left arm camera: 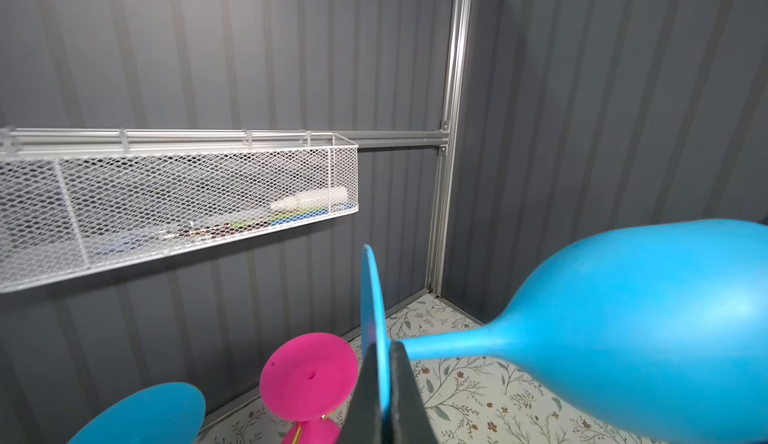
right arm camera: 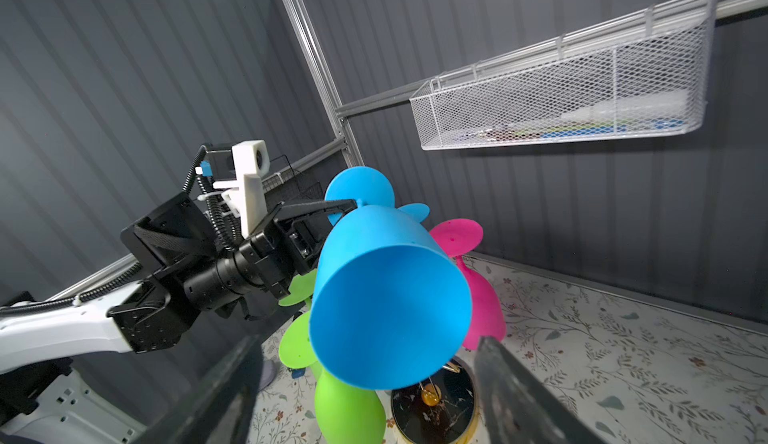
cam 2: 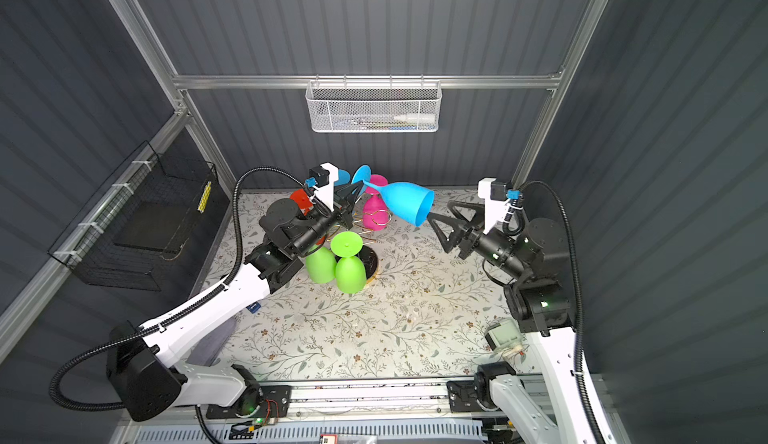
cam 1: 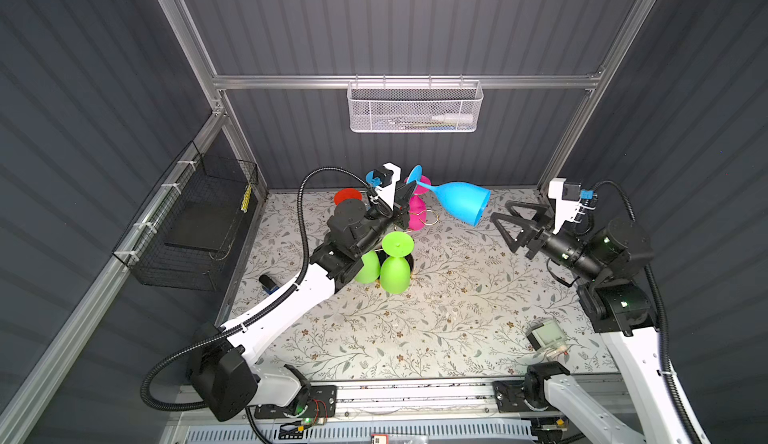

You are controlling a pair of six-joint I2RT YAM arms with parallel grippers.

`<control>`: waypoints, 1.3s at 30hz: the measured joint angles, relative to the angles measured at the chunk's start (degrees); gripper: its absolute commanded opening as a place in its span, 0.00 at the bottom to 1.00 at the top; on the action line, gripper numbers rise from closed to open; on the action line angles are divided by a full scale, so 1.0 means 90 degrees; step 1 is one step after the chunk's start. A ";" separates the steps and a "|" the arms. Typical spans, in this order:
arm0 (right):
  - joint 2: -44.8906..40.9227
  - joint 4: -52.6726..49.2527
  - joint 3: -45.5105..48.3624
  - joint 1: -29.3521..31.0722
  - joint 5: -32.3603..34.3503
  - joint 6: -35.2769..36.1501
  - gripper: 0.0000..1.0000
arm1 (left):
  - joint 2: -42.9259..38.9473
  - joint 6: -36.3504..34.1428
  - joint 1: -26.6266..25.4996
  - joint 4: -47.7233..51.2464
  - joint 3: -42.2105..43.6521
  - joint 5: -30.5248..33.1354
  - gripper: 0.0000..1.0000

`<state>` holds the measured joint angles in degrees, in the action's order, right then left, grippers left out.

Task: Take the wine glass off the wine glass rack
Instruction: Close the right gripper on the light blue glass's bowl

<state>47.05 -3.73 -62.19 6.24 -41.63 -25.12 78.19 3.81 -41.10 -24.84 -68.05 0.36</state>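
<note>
Left gripper (left arm camera: 383, 348) clenched on the foot edge of one blue wine glass (cam 1: 457, 203), held sideways above and right of the wine glass rack (right arm camera: 434, 421). Five more glasses at the rack: two green (cam 1: 395, 273), one pink (cam 1: 415, 213), one blue (left arm camera: 145, 413), one red (cam 1: 348, 197). Right gripper (cam 1: 503, 233), jaws spread, just beyond the bowl's rim, not touching; open tabletop (cam 1: 457, 317) right of the rack

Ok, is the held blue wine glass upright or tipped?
Tipped: the blue wine glass lies nearly sideways, foot clamped in the left pincer.

White arms (cam 1: 291, 296), black joints (cam 1: 353, 230), ribbed hoses (cam 1: 302, 222); left pincer (cam 1: 409, 188) and right pincer (cam 1: 502, 233) black triangles.
</note>
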 measured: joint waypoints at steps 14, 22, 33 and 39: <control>0.0527 0.0194 0.0148 -0.0189 -0.0068 -0.0610 0.55 | -0.0075 0.0517 0.0078 0.0095 0.0034 -0.0121 0.00; 0.0896 0.0415 0.0148 -0.0080 -0.0070 -0.0833 0.51 | -0.0061 0.0597 0.0090 0.0095 0.0032 -0.0260 0.00; 0.1445 0.0478 0.0027 0.0369 0.0100 -0.0869 0.26 | 0.0032 0.0656 0.0117 0.0095 0.0032 -0.0350 0.00; 0.1591 0.0563 -0.0100 0.0500 0.0087 -0.0899 0.09 | 0.0034 0.0656 0.0136 0.0095 0.0032 -0.0347 0.00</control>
<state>61.36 1.34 -63.09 10.74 -40.84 -33.21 78.50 9.72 -39.88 -23.99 -67.77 -2.76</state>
